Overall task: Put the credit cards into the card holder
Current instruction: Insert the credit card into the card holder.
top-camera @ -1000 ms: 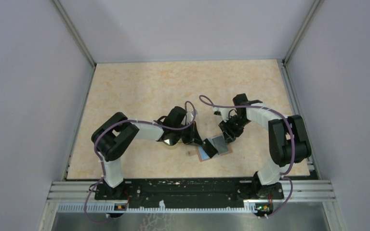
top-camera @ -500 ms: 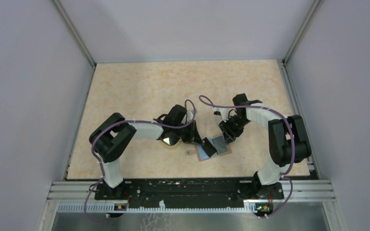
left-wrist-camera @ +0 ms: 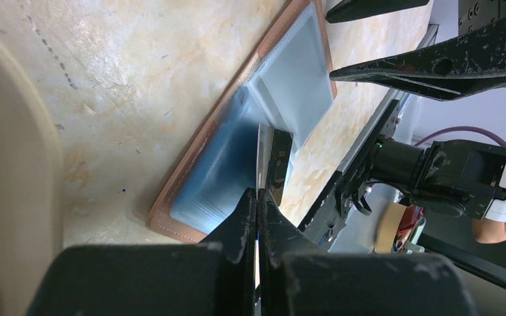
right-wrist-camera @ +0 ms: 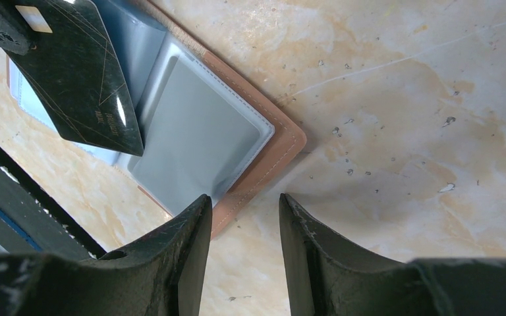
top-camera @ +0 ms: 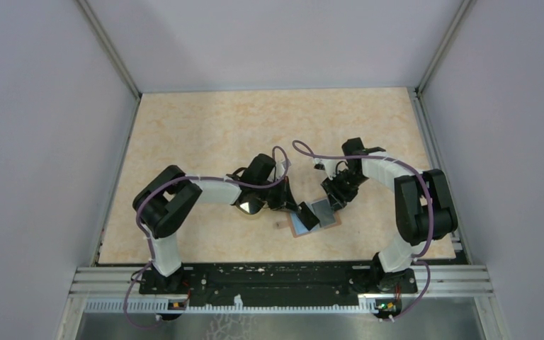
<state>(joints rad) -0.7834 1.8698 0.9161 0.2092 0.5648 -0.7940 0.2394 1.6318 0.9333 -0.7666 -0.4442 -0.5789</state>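
Top external view: two black-and-white robot arms reach inward over a beige marbled table [top-camera: 205,127] and meet near its centre. The card holder [top-camera: 324,212] lies open and flat on the table between them, its light blue inside facing up within a reddish-brown border.

The left gripper [top-camera: 292,205] has its fingers pressed together on one edge of a black credit card [top-camera: 308,215]. The card is held tilted over the left half of the open holder. Whether its lower corner touches the blue lining cannot be told. A tan-rimmed dish [top-camera: 251,207] sits on the table just under the left arm's wrist.

Left wrist view: the card [left-wrist-camera: 273,164] appears edge-on, clamped between the two fingertips [left-wrist-camera: 245,204] above the blue pockets [left-wrist-camera: 283,99].

Right wrist view: the right gripper [right-wrist-camera: 240,243] hovers by the holder's right corner [right-wrist-camera: 283,141]. Its fingers [right-wrist-camera: 188,257] are apart and grip nothing. The black card [right-wrist-camera: 79,72] shows faint gold lines and a pale chip.
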